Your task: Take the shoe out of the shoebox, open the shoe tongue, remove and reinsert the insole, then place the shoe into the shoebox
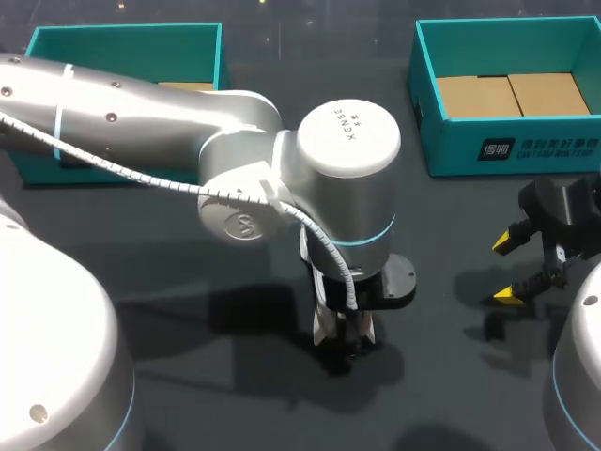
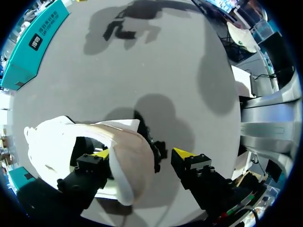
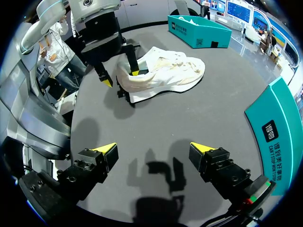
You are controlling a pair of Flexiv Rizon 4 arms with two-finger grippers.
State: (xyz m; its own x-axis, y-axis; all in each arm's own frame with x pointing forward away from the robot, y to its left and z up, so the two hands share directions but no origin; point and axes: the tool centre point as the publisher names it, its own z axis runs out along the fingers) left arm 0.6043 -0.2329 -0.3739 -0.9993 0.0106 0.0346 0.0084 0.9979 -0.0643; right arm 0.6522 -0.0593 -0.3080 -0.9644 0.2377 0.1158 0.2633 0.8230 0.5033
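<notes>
Spread open at the left gripper [image 2: 142,153], one yellow tip inside the heel opening of the white shoe [image 3: 165,73], the other outside; resting on the dark grey table [image 3: 189,118]; released and holding nothing at the right gripper [image 3: 154,150], above its own shadow; beyond, one teal shoebox [image 1: 512,150] far right, second shoebox [image 1: 122,36] far left

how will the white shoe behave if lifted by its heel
Probably floppy: the shoe has a soft-looking fabric upper, so it may sag off the left tool, whose one finger sits inside its opening. Likely light; on the smooth table a push would probably slide it.
</notes>
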